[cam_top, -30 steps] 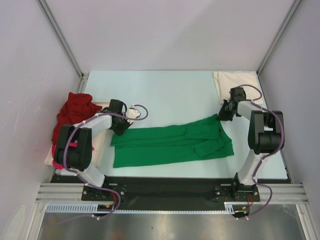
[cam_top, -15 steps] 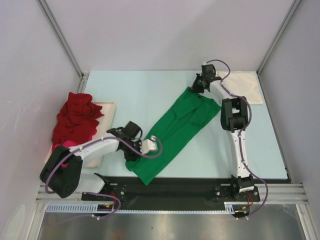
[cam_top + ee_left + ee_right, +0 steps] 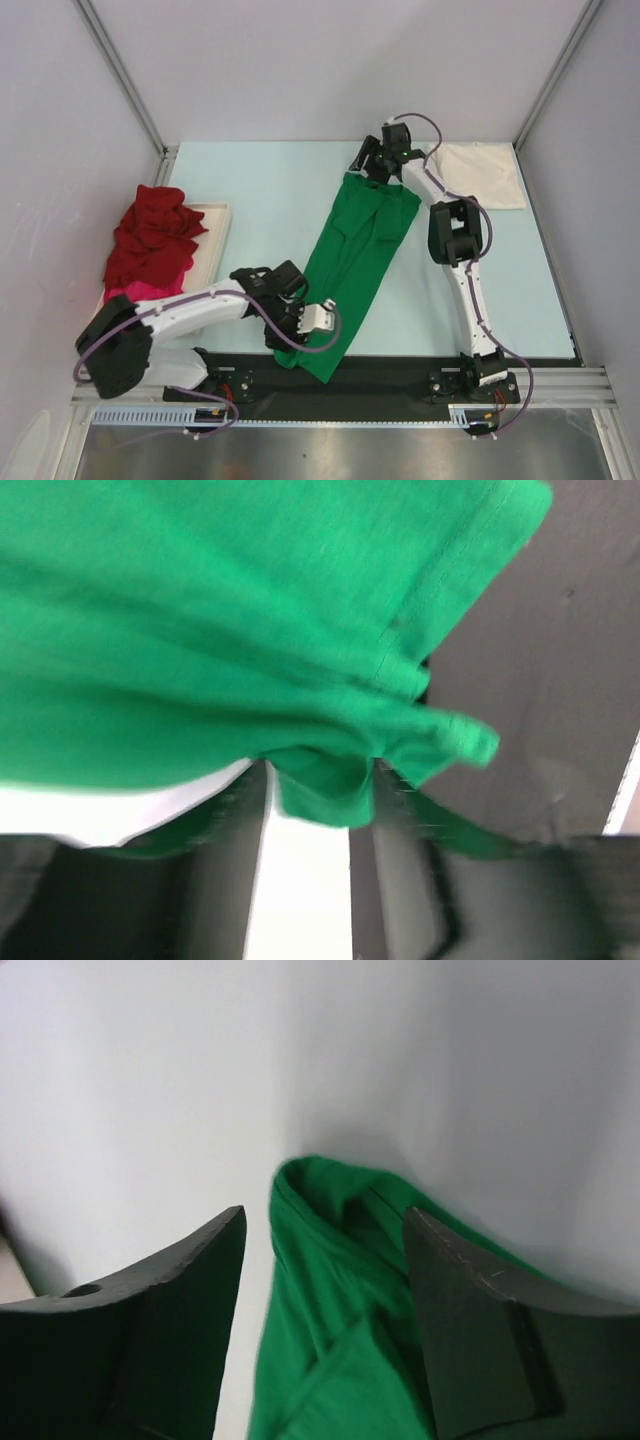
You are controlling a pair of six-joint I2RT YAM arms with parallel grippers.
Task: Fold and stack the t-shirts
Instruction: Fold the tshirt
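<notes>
The bright green t-shirt [image 3: 352, 255] lies stretched in a long diagonal band from the far middle of the table to the black front edge. My left gripper [image 3: 300, 300] sits at its near end. In the left wrist view that gripper [image 3: 320, 770] has its jaws apart, with a fold of green cloth [image 3: 322, 788] bunched between the blurred fingers [image 3: 400, 860]. My right gripper [image 3: 366, 167] hovers at the far end, open [image 3: 325, 1215] over the green hem [image 3: 330, 1290]. A cream-white t-shirt [image 3: 485, 172] lies flat at the back right. The dark red t-shirt [image 3: 150, 238] is heaped on the left, over a magenta one [image 3: 122, 296].
A shallow cream tray [image 3: 216, 232] sits under the red heap at the left. Metal frame posts [image 3: 120, 75] and grey walls close in the table. The black front rail [image 3: 400, 372] runs along the near edge, with the green shirt's near end hanging over it.
The green shirt was swung from lying crosswise to running front to back. The left arm drew its end to the near edge, the right carried its end far. Both grippers have opened.
</notes>
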